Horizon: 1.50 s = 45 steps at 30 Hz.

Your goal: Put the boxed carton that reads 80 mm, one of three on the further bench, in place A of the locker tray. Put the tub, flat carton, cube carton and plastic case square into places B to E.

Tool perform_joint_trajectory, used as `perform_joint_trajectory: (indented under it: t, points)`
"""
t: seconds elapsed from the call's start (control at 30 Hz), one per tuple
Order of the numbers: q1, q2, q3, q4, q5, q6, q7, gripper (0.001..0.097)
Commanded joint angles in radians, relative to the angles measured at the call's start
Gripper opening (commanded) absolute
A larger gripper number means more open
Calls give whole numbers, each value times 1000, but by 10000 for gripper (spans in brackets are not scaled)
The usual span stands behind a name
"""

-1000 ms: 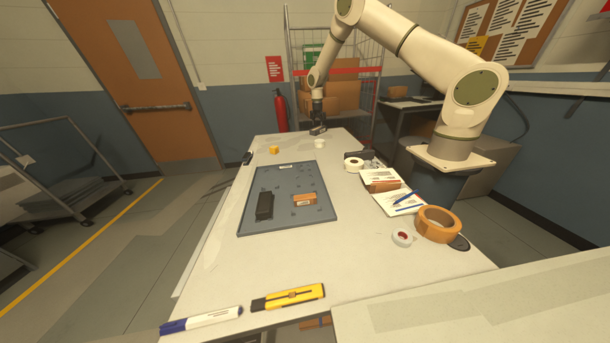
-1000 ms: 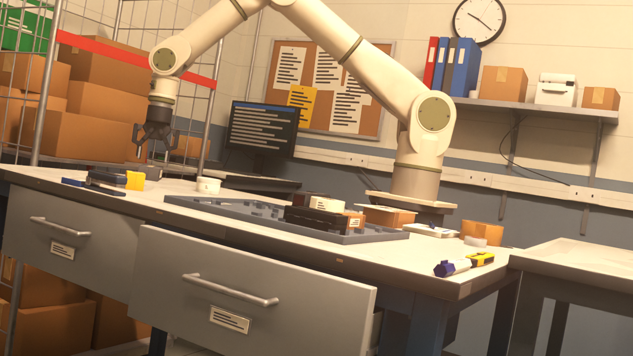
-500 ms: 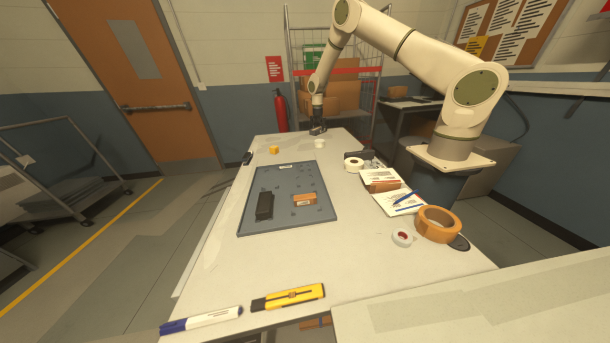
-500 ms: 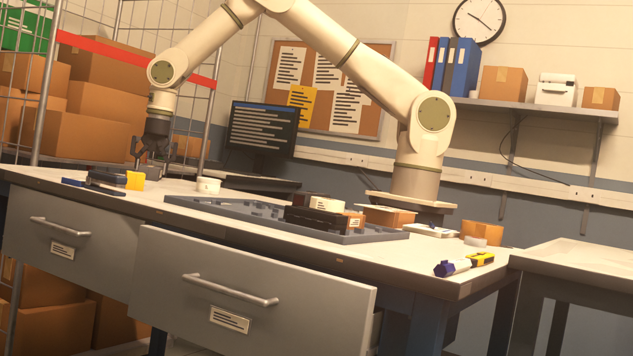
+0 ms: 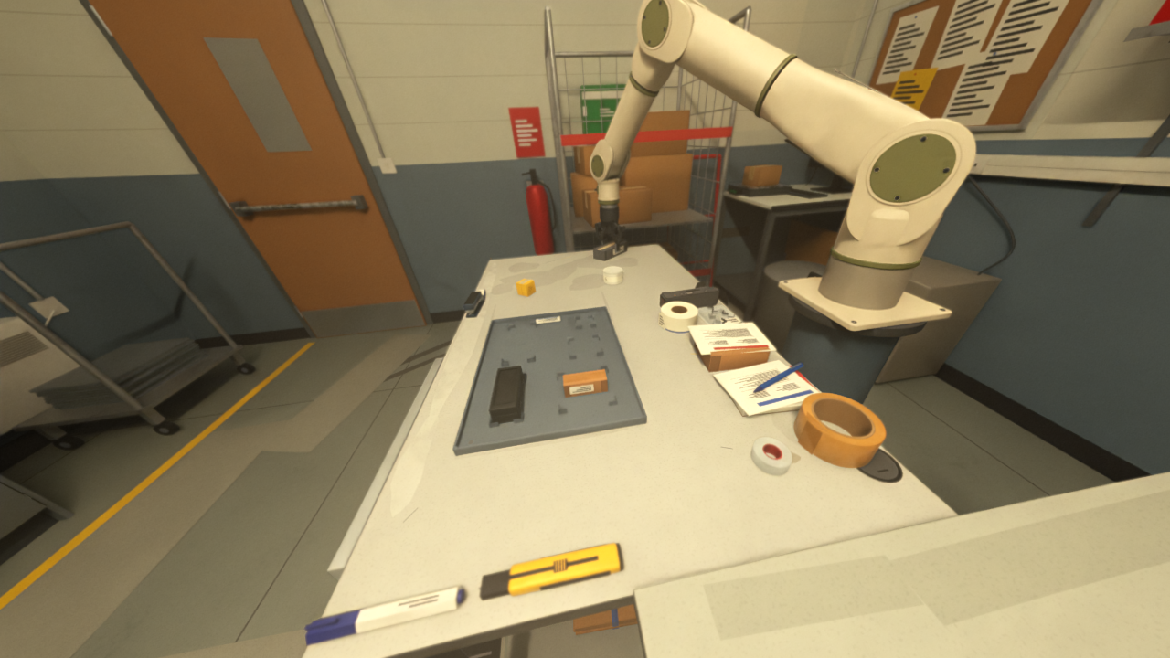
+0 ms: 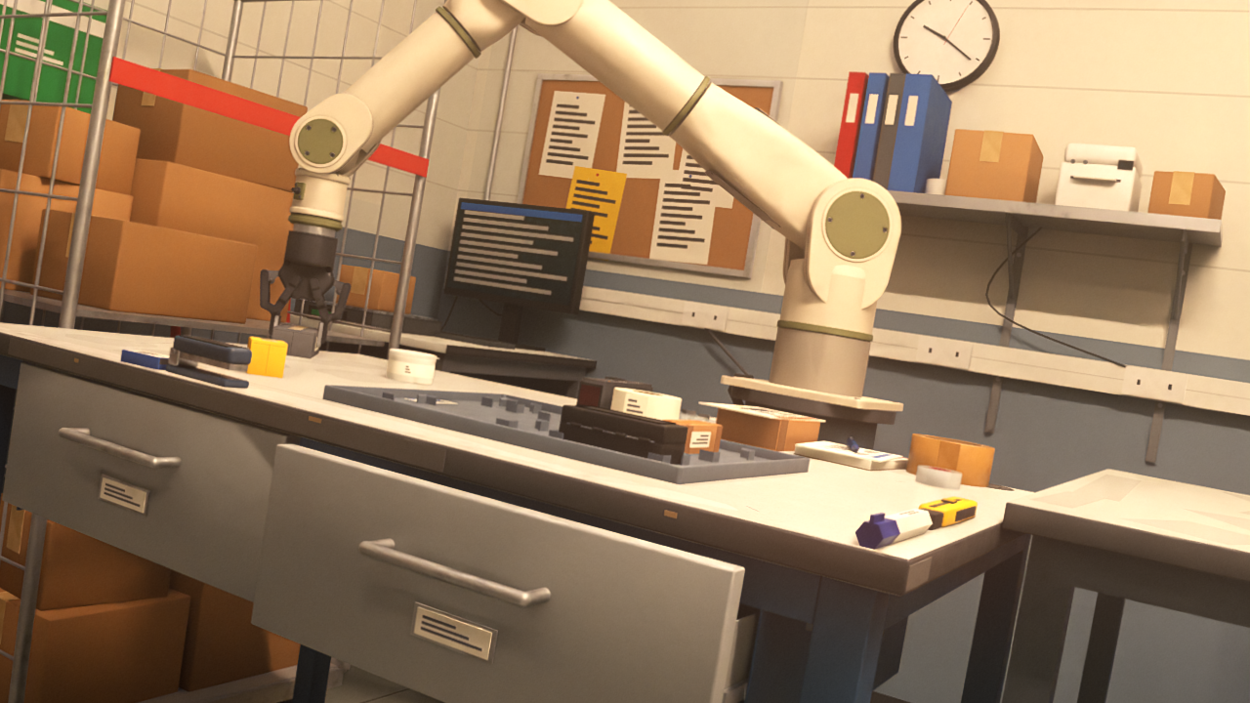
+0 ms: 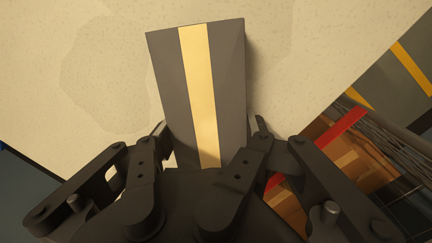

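The flat carton [image 7: 199, 90] is grey with a tan stripe. It lies near the far edge of the bench [image 5: 609, 252] [image 6: 302, 339]. My gripper [image 7: 208, 130] [image 5: 609, 242] [image 6: 303, 302] grips it by its sides. The white tub [image 5: 613, 275] [image 6: 412, 365] sits just nearer, right of it. The yellow cube carton [image 5: 525, 286] [image 6: 267, 356] sits to the left. The grey locker tray [image 5: 550, 376] [image 6: 559, 424] holds a black plastic case [image 5: 506, 394] and a brown boxed carton [image 5: 585, 382].
A wire cage of cardboard boxes [image 5: 646, 172] stands behind the bench's far edge. Tape rolls [image 5: 839, 428], papers and a pen [image 5: 765, 385] lie along the right side. A knife [image 5: 552, 569] and marker [image 5: 384, 614] lie at the near edge.
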Motion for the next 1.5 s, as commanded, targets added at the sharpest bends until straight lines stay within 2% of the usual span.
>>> perform_joint_trajectory:
  t: [0.0, 0.9, 1.3, 1.47]
  points:
    - [0, -1, 0, 0, 0, 0, 0, 615]
    - [0, -1, 0, 0, 0, 0, 0, 80]
    - [-1, -17, 2, 0, 1, 16, -1, 80]
    - [-2, -39, 4, -1, 2, 38, -2, 80]
